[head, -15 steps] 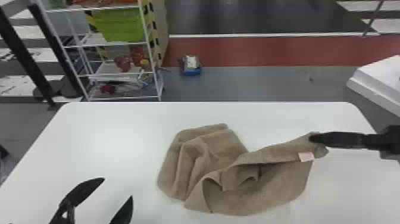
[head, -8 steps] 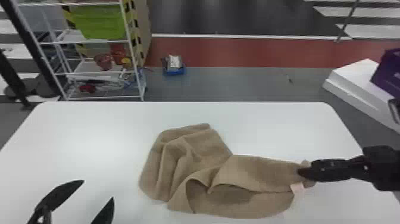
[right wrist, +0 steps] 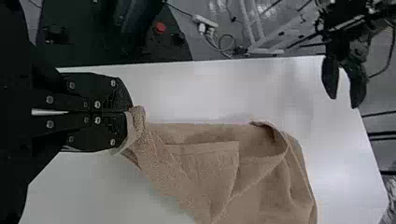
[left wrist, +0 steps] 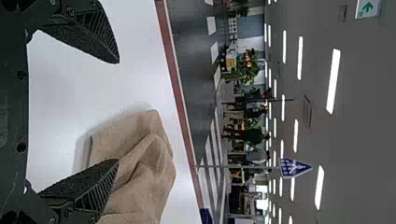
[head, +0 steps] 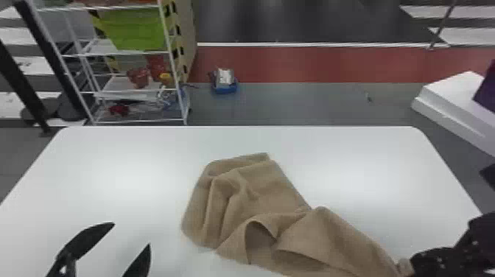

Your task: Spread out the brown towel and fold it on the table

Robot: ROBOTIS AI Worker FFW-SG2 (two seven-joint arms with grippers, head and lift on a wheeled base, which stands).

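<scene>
"What does your feed show, left to right?"

"Two grippers and one towel. At the lower left of the head view is my left gripper [head: 132,234], its two fingers spread with nothing between them."

"And the towel?"

"The brown towel [head: 254,191] runs from the middle of the frame down to the lower right. Its left part lies rumpled, with several ridges, and nearer the bottom edge the cloth arches over a dark hollow."

"The other hand?"

"My right gripper [head: 411,263], lower right. In its wrist view I see the two fingers pressed together, pinching one end of the towel."

"What's it all on?"

"One white table [head: 110,158], smooth, with rounded far corners. It spans the lower half of the frame."

"And the room?"

"Upper left, one white wire rack [head: 173,55] with one green bin [head: 132,29] on it. Right of that, one blue container [head: 225,87] on the grey floor [head: 313,103], near a red strip [head: 313,62]. At the right edge I've got a white block [head: 453,92] and a purple object [head: 487,90]."
</scene>
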